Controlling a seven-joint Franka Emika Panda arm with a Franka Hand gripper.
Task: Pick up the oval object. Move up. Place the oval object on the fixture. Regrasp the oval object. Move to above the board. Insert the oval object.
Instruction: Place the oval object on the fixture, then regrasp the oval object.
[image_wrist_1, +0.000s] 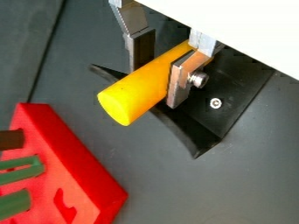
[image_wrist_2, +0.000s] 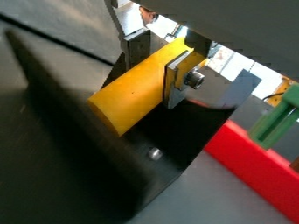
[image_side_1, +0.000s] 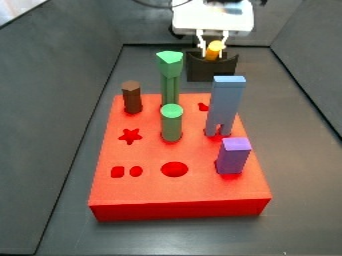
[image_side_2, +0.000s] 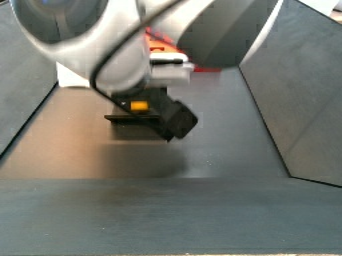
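In a wrist view, the gripper (image_wrist_1: 162, 59) is clenched on the oval object (image_wrist_1: 138, 87): a silver finger plate (image_wrist_1: 183, 77) with a screw presses one flank of the yellow-orange peg, and a dark-padded finger stands on the far flank. The peg lies level, its rounded end pointing away from the fingers, over the dark fixture (image_wrist_1: 222, 112). A corner of the red board (image_wrist_1: 70, 179) shows nearby, with green pieces standing on its top.

In a wrist view from a different angle, the gripper (image_wrist_2: 158, 54) grips the same peg (image_wrist_2: 132, 90), the silver plate (image_wrist_2: 177, 79) flat against its side. The peg is held at the top of the fixture (image_wrist_2: 82, 140), whose dark wall rises beside it. The red board's edge (image_wrist_2: 251, 166) lies beyond, with a green peg (image_wrist_2: 278, 118) standing on it.

In a side view, the board (image_side_1: 174, 170) fills the middle of the floor. At twelve o'clock from it, the gripper (image_side_1: 213, 42) hangs under the white hand, with the yellow peg (image_side_1: 214, 47) between its fingers at the top of the fixture (image_side_1: 211, 67). On the board stand two green pegs, a brown peg (image_side_1: 131, 96), a blue block (image_side_1: 226, 103) and a purple block (image_side_1: 234, 156).

In a side view from the opposite end, the arm bulks large. The gripper (image_side_2: 135, 100) is at the fixture (image_side_2: 150, 117), a yellow end (image_side_2: 136, 104) showing at its ten o'clock corner. Whether the fingers are closed cannot be told here.
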